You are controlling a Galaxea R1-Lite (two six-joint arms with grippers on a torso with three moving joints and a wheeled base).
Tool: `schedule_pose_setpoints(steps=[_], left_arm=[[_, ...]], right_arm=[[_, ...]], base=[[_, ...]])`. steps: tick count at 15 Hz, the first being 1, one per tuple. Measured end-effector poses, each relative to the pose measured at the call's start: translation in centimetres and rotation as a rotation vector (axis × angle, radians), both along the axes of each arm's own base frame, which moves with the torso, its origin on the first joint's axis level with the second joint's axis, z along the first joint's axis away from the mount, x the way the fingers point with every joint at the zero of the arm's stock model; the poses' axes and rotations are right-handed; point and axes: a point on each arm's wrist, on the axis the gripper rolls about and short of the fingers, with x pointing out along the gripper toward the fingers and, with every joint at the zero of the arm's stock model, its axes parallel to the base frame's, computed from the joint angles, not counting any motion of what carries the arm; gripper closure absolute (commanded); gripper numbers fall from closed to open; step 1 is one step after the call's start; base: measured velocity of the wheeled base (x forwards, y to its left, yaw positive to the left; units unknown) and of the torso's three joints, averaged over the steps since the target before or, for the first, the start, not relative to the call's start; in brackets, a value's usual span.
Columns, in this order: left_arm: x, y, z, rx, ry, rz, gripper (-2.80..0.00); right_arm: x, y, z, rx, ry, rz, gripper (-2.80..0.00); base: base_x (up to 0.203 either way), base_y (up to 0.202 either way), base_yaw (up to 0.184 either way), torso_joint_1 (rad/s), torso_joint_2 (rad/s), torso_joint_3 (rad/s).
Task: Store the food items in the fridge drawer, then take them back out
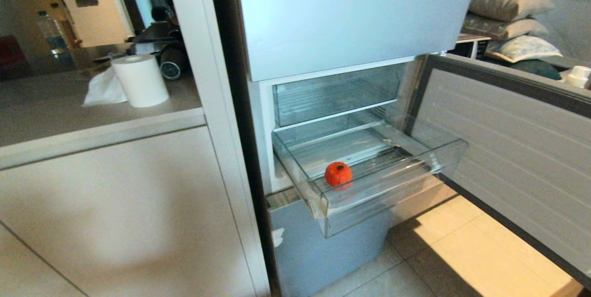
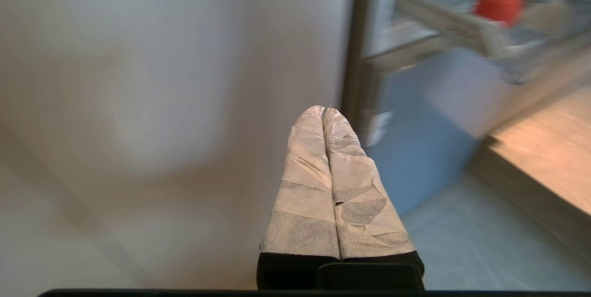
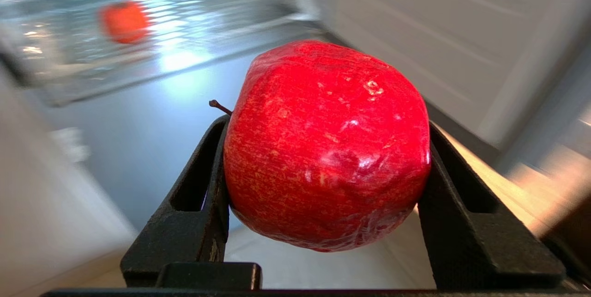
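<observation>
Right wrist view, nearest of all, is filled by a glossy red apple (image 3: 325, 144) with fine yellowish streaks, a dented waxy skin and a thin dark stem, clamped between the two black, matte, hollow-framed fingers (image 3: 196, 204) of the right gripper (image 3: 323, 167); both fingers press flat against its sides. Beyond it lies pale floor, and further off a blurred orange-red round fruit (image 3: 124, 21) on a ribbed clear surface.

On the other arm, the left gripper (image 2: 323, 112) has its two tapering fingers (image 2: 304, 186), wrapped in creased whitish tape, pressed together along their whole length with nothing between them, pointing at a smooth off-white cabinet panel (image 2: 161, 103).

From the head, neither arm shows. The same small orange-red fruit (image 1: 338, 173), matte and round with a dark stem spot, sits near the front left of the wide, shallow, transparent plastic fridge drawer (image 1: 392, 190), which stands pulled out above glossy pale floor tiles (image 1: 461, 241). To its right the ribbed white inner face of the open fridge door (image 1: 508, 149) slants away. Farther left, on a grey countertop (image 1: 55, 112), stands a cylindrical white paper roll (image 1: 141, 80); far right, soft pillows (image 1: 508, 1) are stacked.
</observation>
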Motion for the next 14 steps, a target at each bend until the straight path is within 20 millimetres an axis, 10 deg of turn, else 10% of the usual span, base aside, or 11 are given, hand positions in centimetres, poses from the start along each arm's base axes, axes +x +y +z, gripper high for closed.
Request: schedule_pose_setpoints(steps=[14], left_arm=[[0.0, 0.0, 0.0, 0.000, 0.000, -0.001, 0.00]], right_arm=[[1.3, 0.0, 2.4, 0.020, 0.076, 0.043, 0.00]], base=[[0.000, -0.002, 0.054, 0.001, 0.00, 0.001]])
